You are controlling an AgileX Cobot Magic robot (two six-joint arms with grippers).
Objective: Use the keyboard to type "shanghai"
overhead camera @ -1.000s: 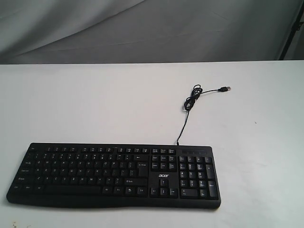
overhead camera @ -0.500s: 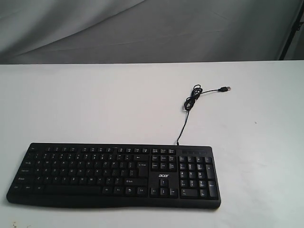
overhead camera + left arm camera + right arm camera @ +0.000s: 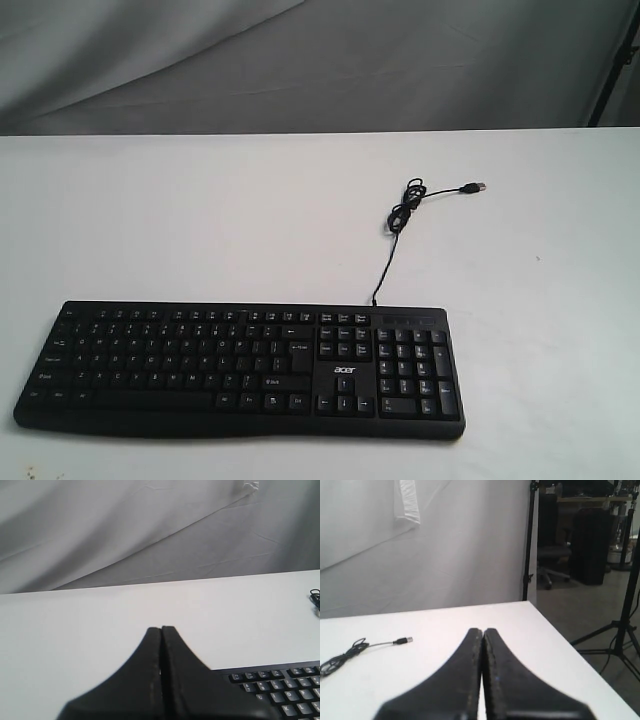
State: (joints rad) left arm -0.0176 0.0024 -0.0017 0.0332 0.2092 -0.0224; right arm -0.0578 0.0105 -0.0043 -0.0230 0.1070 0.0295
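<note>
Keyboard of wide black plastic lying flat near the front edge of the white tabletop, both hands clenched.

A white "acer" logo sits between its arrow keys and the block above them; the white key legends are too small to read. A thin black cable leaves its far edge, bunches into a loose coil and ends in a USB plug on the tabletop. The left hand and the right hand each show black fingers pressed together, grasping nothing.
</note>
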